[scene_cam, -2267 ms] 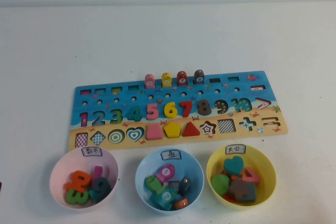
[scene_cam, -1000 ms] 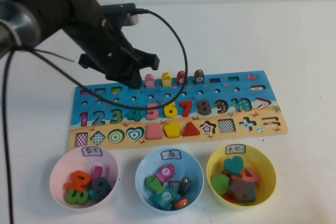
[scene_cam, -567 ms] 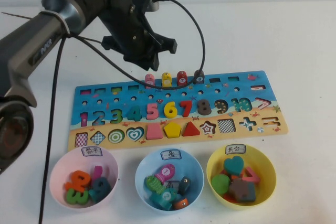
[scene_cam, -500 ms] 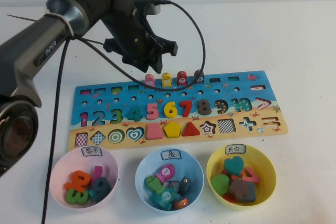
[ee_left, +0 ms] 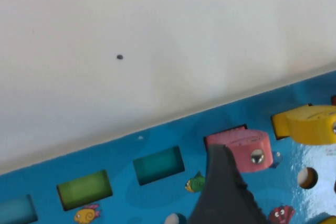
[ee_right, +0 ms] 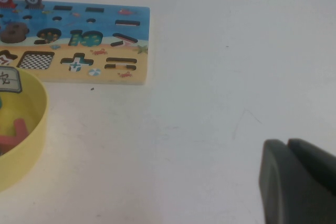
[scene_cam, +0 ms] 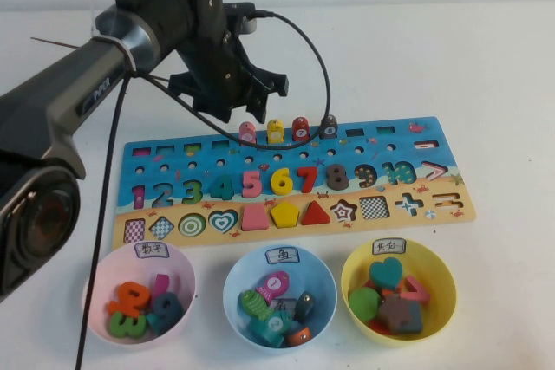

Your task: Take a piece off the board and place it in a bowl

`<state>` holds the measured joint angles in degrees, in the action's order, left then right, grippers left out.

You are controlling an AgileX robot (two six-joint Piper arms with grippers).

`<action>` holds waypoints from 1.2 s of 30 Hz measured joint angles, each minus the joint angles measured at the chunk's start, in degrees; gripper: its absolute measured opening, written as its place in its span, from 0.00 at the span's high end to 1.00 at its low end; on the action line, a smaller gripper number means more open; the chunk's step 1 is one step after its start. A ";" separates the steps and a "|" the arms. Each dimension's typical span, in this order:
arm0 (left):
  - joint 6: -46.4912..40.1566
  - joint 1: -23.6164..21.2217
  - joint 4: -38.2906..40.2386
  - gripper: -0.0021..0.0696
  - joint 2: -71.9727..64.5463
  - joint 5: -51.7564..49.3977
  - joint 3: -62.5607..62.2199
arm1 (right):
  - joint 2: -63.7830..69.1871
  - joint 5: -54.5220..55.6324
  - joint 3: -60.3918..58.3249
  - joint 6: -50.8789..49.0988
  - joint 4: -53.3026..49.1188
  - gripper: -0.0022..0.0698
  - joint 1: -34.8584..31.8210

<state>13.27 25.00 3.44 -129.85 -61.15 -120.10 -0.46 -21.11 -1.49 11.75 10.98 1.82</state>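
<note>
The light pink fish piece point(scene_cam: 247, 133) stands upright in its slot at the far edge of the board point(scene_cam: 381, 149), leftmost in a row of fish. My left gripper point(scene_cam: 246, 117) hovers just above and behind it and looks open. In the left wrist view one dark finger point(ee_left: 226, 192) sits right beside the pink piece point(ee_left: 241, 148); the other finger is out of view. The light blue bowl point(scene_cam: 229, 288) sits at the near middle with several pieces inside. My right gripper point(ee_right: 287, 144) is shut and empty over bare table, right of the board point(ee_right: 105, 24).
Yellow point(scene_cam: 275, 131), red point(scene_cam: 300, 128) and brown point(scene_cam: 328, 126) fish stand beside the pink one. A pink bowl point(scene_cam: 94, 282) sits near left, a yellow bowl point(scene_cam: 444, 276) near right. The left arm's cable loops over the board's far edge.
The left arm came into view from the left and swung over the board's far edge; its gripper now hangs just above the pink fish. The pieces have not moved.
</note>
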 joint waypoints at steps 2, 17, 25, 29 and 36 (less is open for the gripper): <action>0.00 0.00 0.00 0.44 -0.05 0.68 -0.02 | 0.00 0.00 0.00 0.00 0.00 0.99 0.00; 0.03 0.00 -0.23 0.44 -2.66 1.05 -0.21 | 0.00 0.00 0.00 0.00 0.00 0.99 0.00; 0.25 -0.10 -0.23 0.44 -4.54 1.17 -0.21 | 0.00 0.00 0.00 0.00 0.00 0.99 0.00; 0.25 -0.10 -0.23 0.44 -4.81 1.79 -0.21 | 0.00 0.00 0.00 0.00 0.00 0.99 0.00; 0.25 -0.19 -0.23 0.46 -4.81 2.94 -0.21 | 0.00 0.00 0.00 0.00 0.00 0.99 0.00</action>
<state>13.52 24.81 3.21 -134.66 -58.20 -120.31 -0.46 -21.11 -1.49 11.75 10.98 1.82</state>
